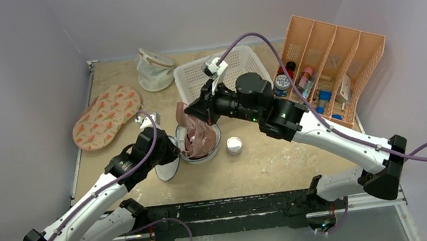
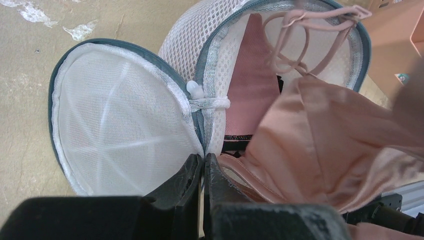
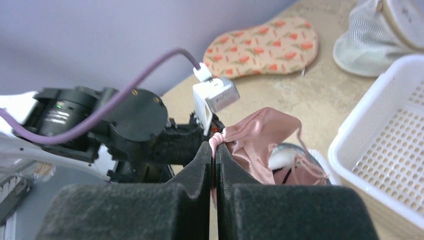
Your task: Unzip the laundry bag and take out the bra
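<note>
Bag [image 2: 190, 35] unzipped, lid [image 2: 120, 125] folded open. Right gripper [image 3: 214, 150] pinches a fold of the bra [image 3: 260, 137]. The bra hangs below the fingertips, its lower part inside the bag. Left gripper [image 2: 202, 167] is clamped on the bag rim. Judged need: lift straight up.

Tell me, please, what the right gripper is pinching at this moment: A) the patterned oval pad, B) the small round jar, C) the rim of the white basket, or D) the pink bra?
D: in the right wrist view the right gripper is shut on a fold of the bra, which trails down into the open laundry bag.
</note>
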Available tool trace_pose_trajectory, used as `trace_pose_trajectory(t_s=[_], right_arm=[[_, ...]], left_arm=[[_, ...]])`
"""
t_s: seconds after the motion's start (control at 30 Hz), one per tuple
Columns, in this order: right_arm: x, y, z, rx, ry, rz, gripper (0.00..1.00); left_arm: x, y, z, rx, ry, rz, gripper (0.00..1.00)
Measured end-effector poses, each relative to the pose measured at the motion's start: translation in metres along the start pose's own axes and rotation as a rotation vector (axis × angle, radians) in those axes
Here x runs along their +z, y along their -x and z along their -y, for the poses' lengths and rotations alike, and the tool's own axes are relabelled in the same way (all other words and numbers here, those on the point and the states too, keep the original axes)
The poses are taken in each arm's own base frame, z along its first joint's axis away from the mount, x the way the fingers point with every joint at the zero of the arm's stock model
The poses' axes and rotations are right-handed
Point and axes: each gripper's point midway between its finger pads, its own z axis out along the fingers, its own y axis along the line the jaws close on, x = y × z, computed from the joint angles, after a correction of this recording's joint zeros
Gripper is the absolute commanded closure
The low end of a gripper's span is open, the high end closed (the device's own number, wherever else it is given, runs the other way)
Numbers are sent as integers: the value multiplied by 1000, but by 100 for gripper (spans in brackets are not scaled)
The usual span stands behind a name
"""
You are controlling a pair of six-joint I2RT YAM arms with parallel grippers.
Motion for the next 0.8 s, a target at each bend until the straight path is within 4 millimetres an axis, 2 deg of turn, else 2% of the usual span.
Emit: trace_pose_trajectory(t_s=[0.17,0.43,0.57,0.8], right_arm=[[-15,46,-11,-21,3,109,100],[-60,125,-30,-81,9,321,100],[-77,152,-35,-105,6,404,100],[-92,185,-35,-150,-40,489,100]], left_arm=[[-1,1,0,-1,-2,3,100],[-3,1,0,-7,-11,11,100],[-4,1,0,-11,-16,15,100],[-4,0,-1,-19,-13,14,100]])
